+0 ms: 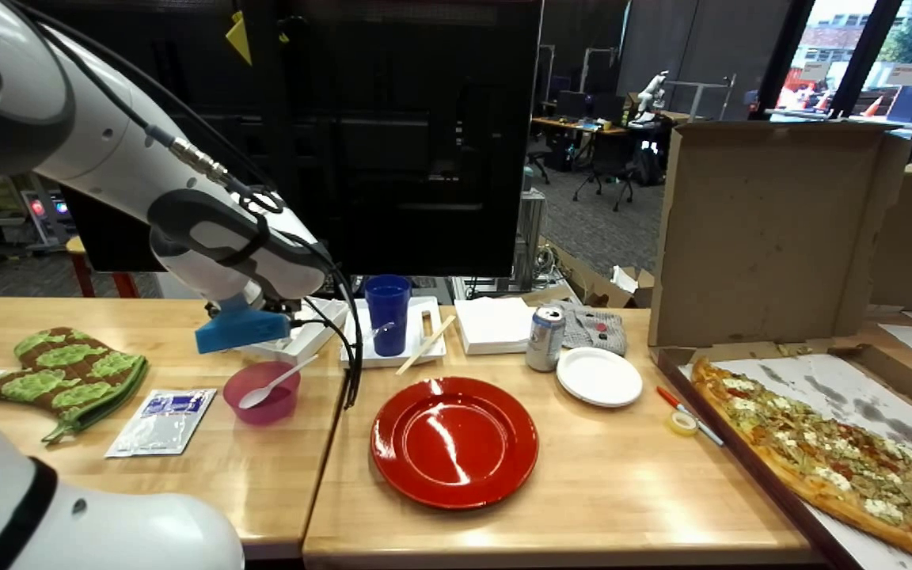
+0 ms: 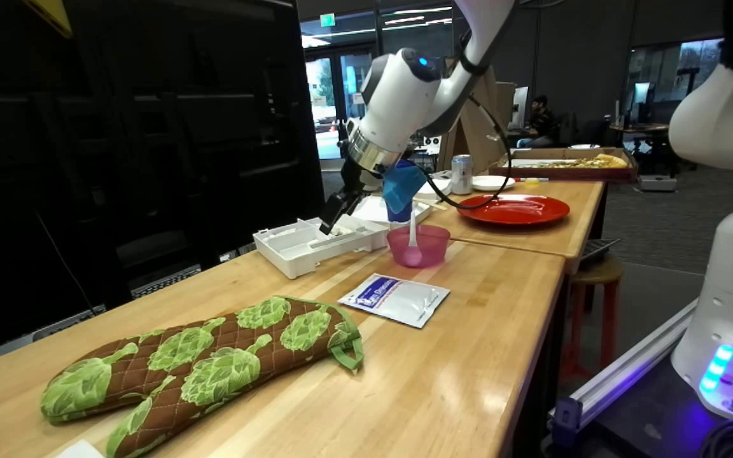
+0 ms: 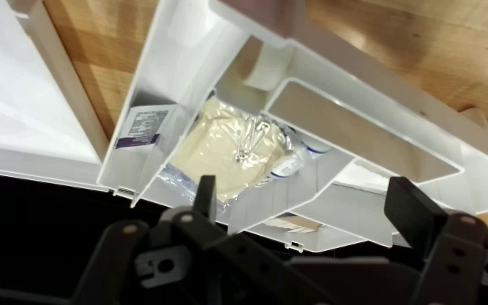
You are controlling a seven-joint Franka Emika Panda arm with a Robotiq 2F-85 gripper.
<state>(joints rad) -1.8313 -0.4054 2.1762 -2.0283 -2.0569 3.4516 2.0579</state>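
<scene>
I observe the tool [image 3: 301,188] spread wide above the white compartmented case [image 2: 303,264] on the bench [image 2: 468,356]. Inside the case, I locate a clear bag [image 3: 223,156] and, apart from it, a purple-banded packet [image 3: 142,123].

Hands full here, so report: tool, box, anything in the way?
Tool open, empty. Box uncovered beneath, bag inside. Divider beside bag might obstruct.

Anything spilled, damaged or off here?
No spill shows. Odd: dark blotches, probably grease, mark the white liner in the open pizza box, beside the partial pizza. The white compartment case by the open fingers looks undamaged.
</scene>
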